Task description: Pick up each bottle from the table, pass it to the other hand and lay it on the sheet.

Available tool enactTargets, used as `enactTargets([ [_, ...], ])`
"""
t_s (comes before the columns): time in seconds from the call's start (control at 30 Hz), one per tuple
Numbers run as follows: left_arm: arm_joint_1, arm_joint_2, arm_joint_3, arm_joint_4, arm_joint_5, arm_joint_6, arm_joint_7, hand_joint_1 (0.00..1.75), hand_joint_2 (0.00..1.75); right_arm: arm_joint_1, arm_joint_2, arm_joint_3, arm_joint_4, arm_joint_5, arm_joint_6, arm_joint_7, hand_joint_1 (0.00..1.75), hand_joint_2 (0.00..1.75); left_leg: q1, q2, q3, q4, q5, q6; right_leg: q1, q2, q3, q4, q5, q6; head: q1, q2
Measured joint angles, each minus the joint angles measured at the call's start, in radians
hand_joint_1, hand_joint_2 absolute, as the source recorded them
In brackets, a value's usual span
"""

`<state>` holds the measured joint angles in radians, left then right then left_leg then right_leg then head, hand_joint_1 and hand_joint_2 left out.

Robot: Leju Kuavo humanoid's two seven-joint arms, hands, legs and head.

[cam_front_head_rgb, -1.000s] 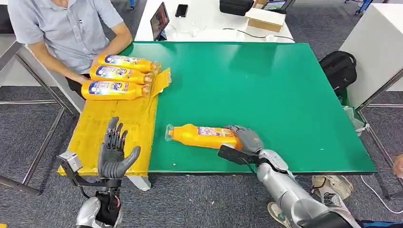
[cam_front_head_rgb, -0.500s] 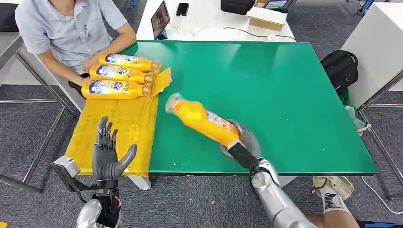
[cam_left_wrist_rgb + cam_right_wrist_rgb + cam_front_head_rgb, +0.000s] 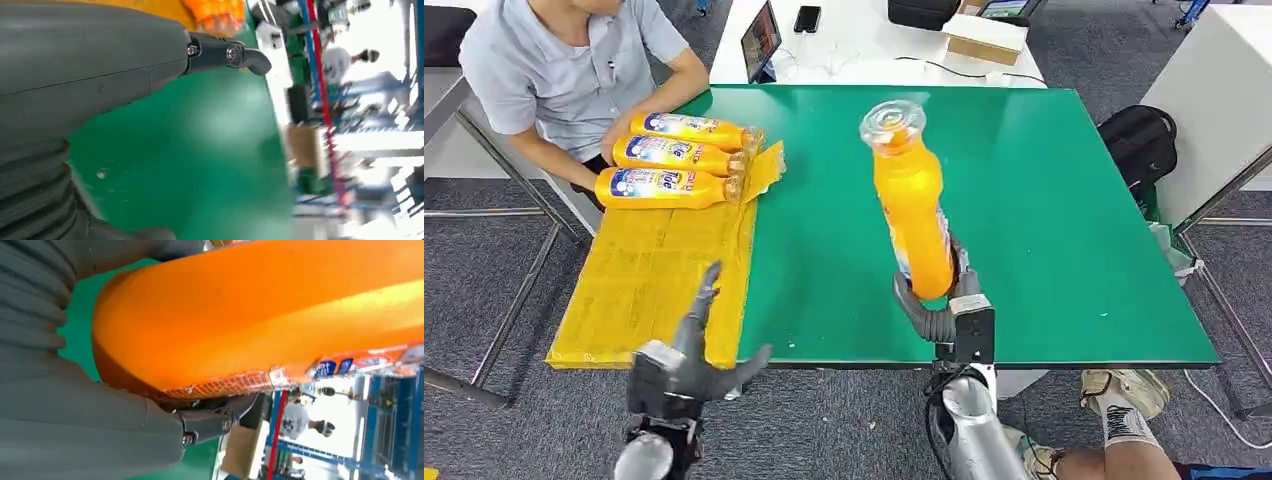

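My right hand (image 3: 936, 305) grips the base of an orange bottle (image 3: 911, 212) and holds it upright above the green table (image 3: 1044, 230), clear cap toward the camera. In the right wrist view the orange bottle (image 3: 260, 315) lies across my right hand (image 3: 85, 410). My left hand (image 3: 696, 358) is open at the table's near left edge, fingers spread beside the yellow sheet (image 3: 659, 270). Three more orange bottles (image 3: 669, 160) lie side by side on the sheet's far end. In the left wrist view, my left hand (image 3: 100, 65) is over the green table.
A person in a grey shirt (image 3: 564, 70) sits at the far left, hands by the three bottles. Behind is a white table (image 3: 864, 45) with a tablet, a phone and a box. A black backpack (image 3: 1136, 145) lies on the floor at the right.
My right hand has lifted the bottle off the table and swung it from lying to upright. My left hand has shifted a little and turned sideways toward the table's edge.
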<state>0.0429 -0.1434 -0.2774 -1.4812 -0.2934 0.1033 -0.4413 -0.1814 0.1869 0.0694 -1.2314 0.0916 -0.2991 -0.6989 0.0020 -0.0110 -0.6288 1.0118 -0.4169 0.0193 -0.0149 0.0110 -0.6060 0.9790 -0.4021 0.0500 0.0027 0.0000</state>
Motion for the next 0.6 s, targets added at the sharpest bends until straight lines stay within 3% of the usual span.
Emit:
enactTargets([
  [0.13, -0.020, -0.001, -0.034, 0.031, 0.032, -0.024, -0.003, 0.00, 1.75, 0.005, 0.013, 0.024, -0.014, 0.062, -0.037, 0.000, 1.75, 1.75, 0.000, 0.000, 0.000, 0.000, 0.000, 0.000, 0.000, 0.000, 0.000, 0.000, 0.000, 0.000, 0.000, 0.000],
  [0.27, -0.035, -0.006, -0.070, 0.034, 0.058, -0.009, -0.018, 0.00, 1.75, 0.022, 0.015, 0.130, -0.011, 0.114, -0.103, 0.000, 1.75, 1.75, 0.001, 0.001, 0.000, 0.000, 0.000, 0.000, 0.001, 0.000, -0.001, 0.000, 0.000, 0.000, 0.000, 0.000],
  [0.43, -0.051, -0.006, -0.098, 0.031, 0.113, -0.017, -0.018, 0.00, 1.75, 0.027, 0.013, 0.270, 0.024, 0.087, -0.121, 0.000, 1.75, 1.75, 0.001, 0.001, -0.001, 0.000, 0.000, 0.000, 0.001, 0.000, -0.002, 0.000, -0.001, -0.001, 0.000, 0.000],
  [0.6, -0.052, -0.006, -0.106, 0.029, 0.124, -0.020, -0.018, 0.00, 1.75, 0.029, 0.011, 0.324, 0.053, 0.087, -0.126, 0.000, 1.75, 1.75, 0.001, 0.000, -0.001, 0.000, 0.000, 0.000, 0.001, 0.000, -0.001, 0.000, 0.000, 0.000, 0.000, 0.000],
])
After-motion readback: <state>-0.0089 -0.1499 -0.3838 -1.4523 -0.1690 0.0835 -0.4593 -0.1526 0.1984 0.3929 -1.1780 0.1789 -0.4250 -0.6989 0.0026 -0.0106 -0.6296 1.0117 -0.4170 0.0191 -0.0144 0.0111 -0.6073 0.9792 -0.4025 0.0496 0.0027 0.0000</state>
